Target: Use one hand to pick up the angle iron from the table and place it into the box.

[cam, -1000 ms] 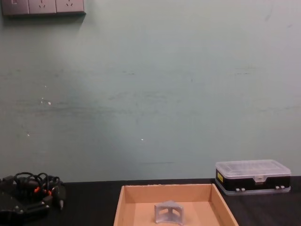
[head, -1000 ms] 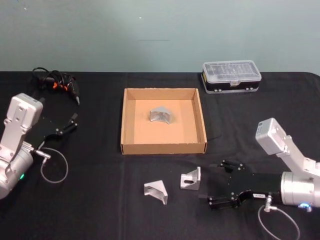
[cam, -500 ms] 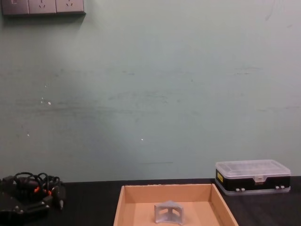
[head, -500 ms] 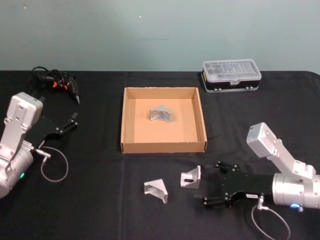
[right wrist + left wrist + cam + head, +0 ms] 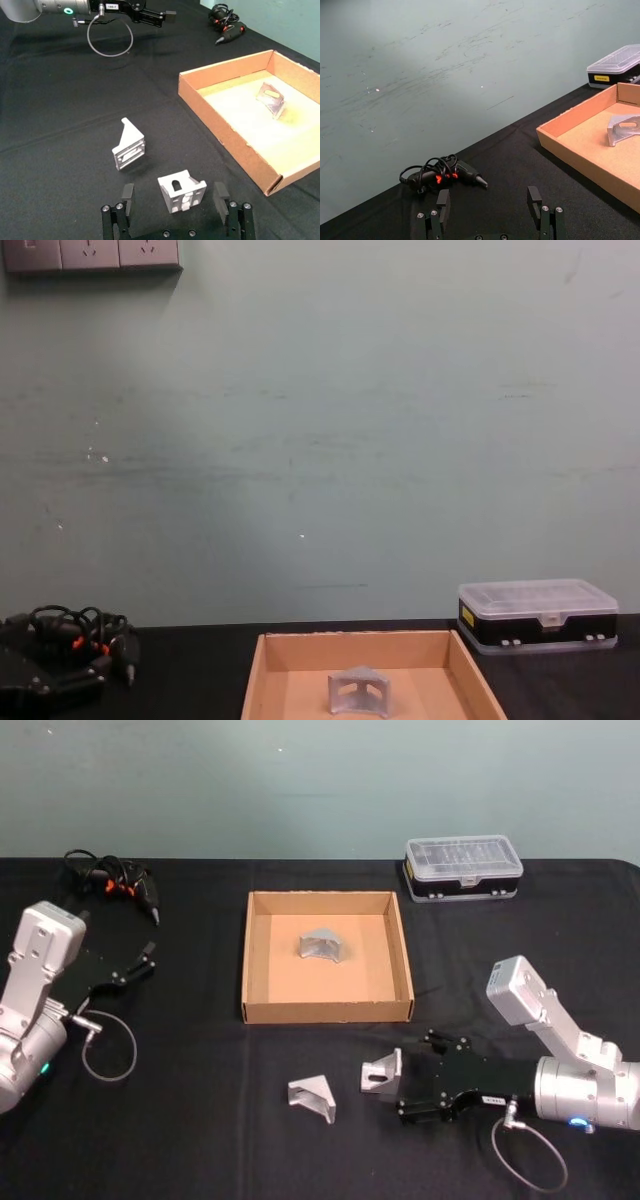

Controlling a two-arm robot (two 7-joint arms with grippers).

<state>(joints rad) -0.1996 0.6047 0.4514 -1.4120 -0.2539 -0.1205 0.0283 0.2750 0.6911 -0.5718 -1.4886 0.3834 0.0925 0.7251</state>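
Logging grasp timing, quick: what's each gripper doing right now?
Left gripper: open, empty, parked at the table's left side.
Right gripper: open, straddling an angle iron, not gripping it.

The shallow tan cardboard box (image 5: pixel 327 1013) sits in the middle of the flat black tabletop (image 5: pixel 200 1120). One silver metal angle iron (image 5: pixel 321 947) lies in it. Two more lie in front of the box. They are the left angle iron (image 5: pixel 313 1099) and the right angle iron (image 5: pixel 381 1075). The right one is between the spread fingers of my right tool (image 5: pixel 404 1080). The clear-lidded plastic case (image 5: pixel 462 869) sits behind the box, to its right.
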